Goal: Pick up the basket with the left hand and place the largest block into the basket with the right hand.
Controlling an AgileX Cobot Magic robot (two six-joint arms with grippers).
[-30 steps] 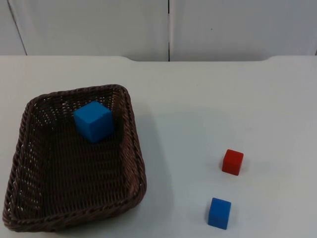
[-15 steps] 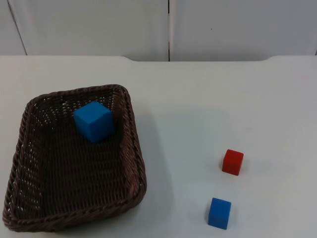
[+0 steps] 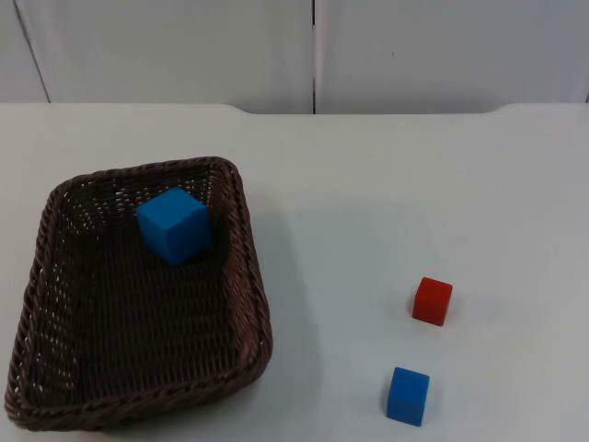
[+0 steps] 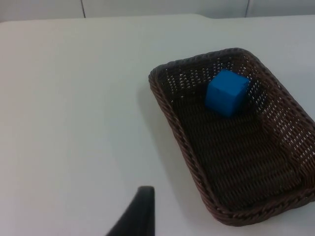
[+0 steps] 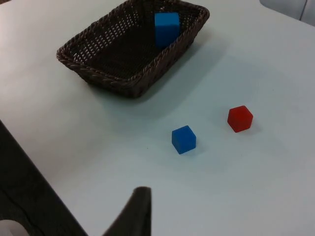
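On the white table (image 3: pixel 368 184), at its left near part, sits one brown wicker basket (image 3: pixel 244 304), and the largest block, a big blue block (image 3: pixel 174 225), lies inside it against the far end, close to the right wall. There are three blocks in all: that big one, one small red block (image 3: pixel 433 301) out on the bare table to the right, and one small blue block (image 3: pixel 408 396) just nearer than the red one, the two apart from each other and well apart from the basket. The left wrist view looks onto the basket (image 4: pixel 177 123) with the big block (image 4: pixel 226 92) in it, and one black fingertip (image 4: pixel 140 211) of the left gripper stands over bare table beside the basket; whether that gripper is spread or closed cannot be told. The right wrist view takes in the basket (image 5: pixel 113 81) and all three blocks, with one fingertip (image 5: pixel 138 209) of the right gripper over bare table, well apart from them; its state cannot be told either. A grey wall (image 3: pixel 184 46) closes the table's far edge.
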